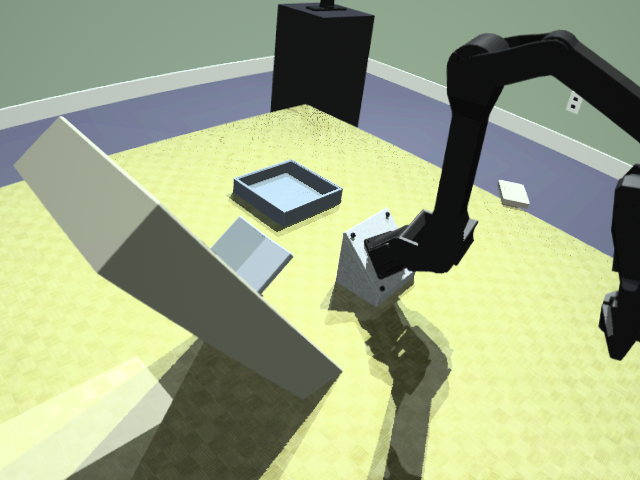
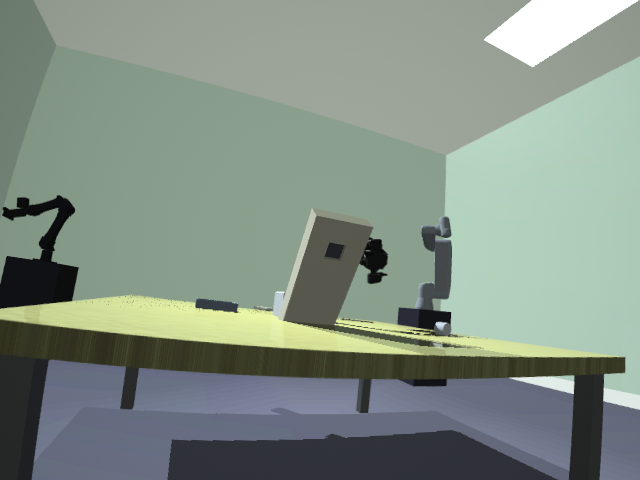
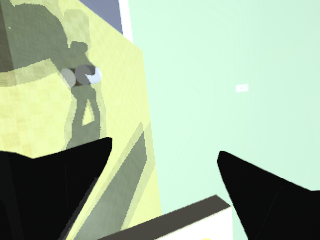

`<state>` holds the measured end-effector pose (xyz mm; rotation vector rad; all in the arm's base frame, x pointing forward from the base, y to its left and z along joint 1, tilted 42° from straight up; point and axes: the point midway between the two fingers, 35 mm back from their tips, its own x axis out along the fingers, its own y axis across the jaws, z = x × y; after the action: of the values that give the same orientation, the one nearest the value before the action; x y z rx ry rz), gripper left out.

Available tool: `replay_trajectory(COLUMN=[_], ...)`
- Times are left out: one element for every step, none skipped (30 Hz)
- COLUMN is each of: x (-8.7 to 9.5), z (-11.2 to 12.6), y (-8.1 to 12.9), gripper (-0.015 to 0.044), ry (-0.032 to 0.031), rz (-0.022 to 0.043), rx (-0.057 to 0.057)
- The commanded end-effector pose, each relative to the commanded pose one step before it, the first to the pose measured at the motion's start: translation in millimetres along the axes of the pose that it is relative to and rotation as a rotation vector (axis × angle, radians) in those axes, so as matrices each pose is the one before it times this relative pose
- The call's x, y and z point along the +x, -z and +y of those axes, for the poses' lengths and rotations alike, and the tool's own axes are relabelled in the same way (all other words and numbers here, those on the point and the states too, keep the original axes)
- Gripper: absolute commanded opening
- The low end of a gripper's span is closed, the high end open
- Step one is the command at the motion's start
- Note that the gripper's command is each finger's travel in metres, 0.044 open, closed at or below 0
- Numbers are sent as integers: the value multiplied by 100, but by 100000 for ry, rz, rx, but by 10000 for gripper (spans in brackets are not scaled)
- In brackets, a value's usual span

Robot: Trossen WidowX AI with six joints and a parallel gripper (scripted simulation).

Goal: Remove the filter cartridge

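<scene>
The service panel [image 1: 354, 268] is a grey wedge block with black bolts at the corners of its sloped face, standing at mid-table. My gripper [image 1: 375, 254] [image 2: 373, 259] [image 3: 166, 149] is open wide and well away from that sloped face, pointing over the table toward a wall. The round filter cartridge is hidden behind a black arm in the top view, and no view shows it. The wrist view shows a pale block with a dark edge low between the fingers, with table and wall beyond them. The blue-grey tray [image 1: 289, 209] [image 2: 217, 304] stands behind and to the left of the panel, with nothing inside.
A large beige slab [image 1: 155, 242] [image 2: 328, 268] leans over the table's left side. A small grey ramp [image 1: 253, 253] lies between the slab and the tray. A small pale cylinder [image 2: 442, 328] [image 3: 82, 76] lies far off by a grey robot [image 2: 436, 268]. A black pedestal [image 1: 320, 56] stands behind the table.
</scene>
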<state>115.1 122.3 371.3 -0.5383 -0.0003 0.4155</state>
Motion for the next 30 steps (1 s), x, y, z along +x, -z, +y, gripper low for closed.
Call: replay_trajectory(x=[17,52,87,124,163,205,232,240,248,256,299,385,465,492,510,527,543,557,569,580,579,586,592,595,597,596,594,589,583,574], z=[10,29,48,67,86,104,114,113,112,111,123,148,164,156,142,126,107,86,63,37,10,-19,-50,-83,-117,-153,-191,-229,-269,-310], y=[24,73,121,168,212,254,271,263,255,246,269,319,349,328,300,272,243,215,186,159,129,104,79,55,32,11,-9,-28,-44,-60], gripper=[374,347,321,295,269,242,216,190,164,137,112,112,112,112,112,112,112,112,112,112,112,112,112,112,112,112,112,112,112,112], ry=[27,80,128,167,195,208,190,149,109,68,29,-35,-139,-247,-351,-451,-547,-639,-725,-806,-865,-932,-992,-1046,-1093,-1133,-1166,-1191,-1209,-1219], rz=[225,673,1118,1559,1991,2414,2625,2598,2566,2532,2834,3462,3934,3885,3758,3623,3481,3333,3178,3017,2804,2640,2470,2296,2119,1938,1755,1571,1384,1197], rx=[-50,-147,-236,-314,-375,-414,-401,-345,-290,-236,-203,-159,-57,78,210,337,458,572,681,783,863,950,1030,1104,1171,1231,1285,1331,1371,1404])
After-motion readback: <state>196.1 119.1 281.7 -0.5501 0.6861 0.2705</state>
